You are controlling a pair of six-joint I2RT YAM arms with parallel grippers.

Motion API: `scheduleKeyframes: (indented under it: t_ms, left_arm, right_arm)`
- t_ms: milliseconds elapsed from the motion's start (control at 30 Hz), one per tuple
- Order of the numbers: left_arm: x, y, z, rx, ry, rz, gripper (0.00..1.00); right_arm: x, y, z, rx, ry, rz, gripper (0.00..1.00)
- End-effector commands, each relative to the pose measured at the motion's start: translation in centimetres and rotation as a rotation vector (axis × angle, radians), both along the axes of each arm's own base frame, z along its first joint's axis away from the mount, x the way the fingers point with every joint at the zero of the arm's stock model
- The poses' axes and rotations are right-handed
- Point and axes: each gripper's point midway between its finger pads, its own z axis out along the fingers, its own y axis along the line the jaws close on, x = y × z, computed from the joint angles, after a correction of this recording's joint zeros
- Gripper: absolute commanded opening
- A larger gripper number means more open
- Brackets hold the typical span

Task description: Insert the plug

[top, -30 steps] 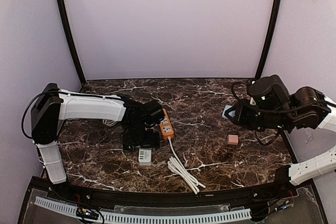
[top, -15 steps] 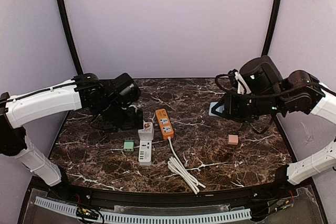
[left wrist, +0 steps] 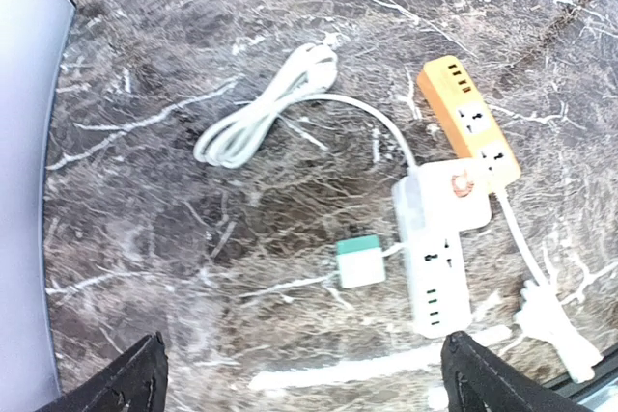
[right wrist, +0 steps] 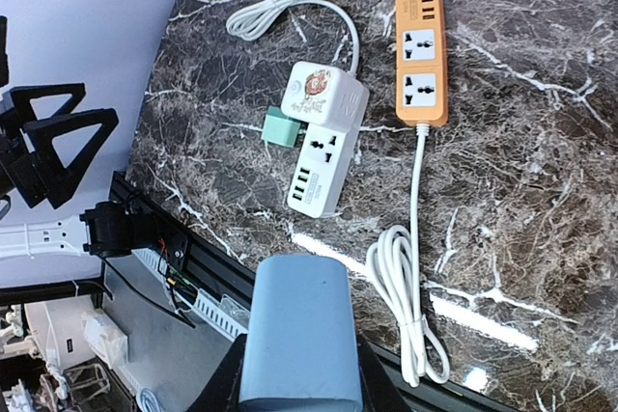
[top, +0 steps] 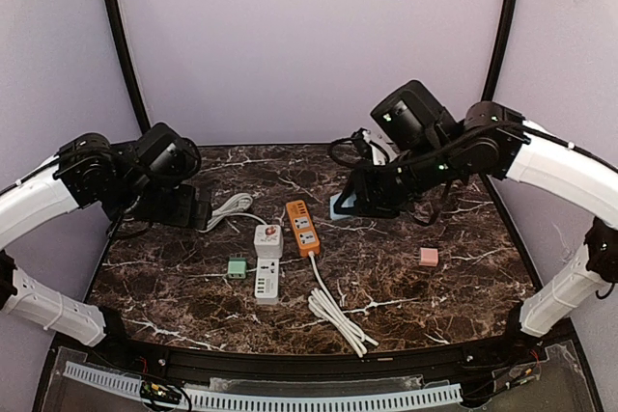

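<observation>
Top external | your right pincer (top: 349, 203) clamped on the blue plug (top: 338, 207) | orange strip (top: 303, 227) just left, lengthwise far-to-near | right arm nearer.

left end effector (left wrist: 304, 346) raised, spread wide; right end effector (right wrist: 297, 388) clamped on blue block (right wrist: 294, 320), arm extended.

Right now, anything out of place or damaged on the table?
Nothing looks damaged or spilled. One pink block lies alone, well right of the orange strip and white strip. The right pincer holds a blue block; the left pincer is open and empty.
</observation>
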Motion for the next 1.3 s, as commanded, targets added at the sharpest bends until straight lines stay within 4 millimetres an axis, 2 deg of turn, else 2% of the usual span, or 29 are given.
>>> scheduleKeyframes:
  t_ms: [0, 133, 367, 600, 833, 1000, 1267]
  left_arm:
    - [-0.7, 3.8, 0.1, 0.158, -0.057, -0.050, 0.99]
    - [-1.2, 4.9, 0.1, 0.170, -0.095, -0.083, 0.99]
    - [-2.1, 6.0, -1.3, 0.182, -0.119, -0.132, 0.99]
    - [-2.0, 5.9, -1.3, 0.156, -0.172, -0.163, 0.99]
    - [-2.1, 5.7, -2.7, 0.118, -0.207, -0.180, 0.99]
    - [-2.3, 5.6, -2.7, 0.076, -0.258, -0.209, 0.99]
    - [-2.5, 5.4, -2.2, 0.016, -0.319, -0.234, 0.99]
  right_arm:
    - [-0.3, 2.3, 0.0, 0.013, 0.042, 0.086, 0.00]
    - [0.4, 4.0, -0.7, -0.008, 0.068, 0.095, 0.00]
    - [1.1, 6.9, -3.5, -0.063, 0.145, 0.107, 0.00]
    - [0.9, 9.6, -5.6, -0.105, 0.199, 0.126, 0.00]
    - [-0.2, 12.0, -8.6, -0.147, 0.258, 0.153, 0.00]
    - [-0.2, 13.1, -10.4, -0.172, 0.281, 0.152, 0.00]
    - [0.3, 13.5, -13.0, -0.225, 0.306, 0.116, 0.00]
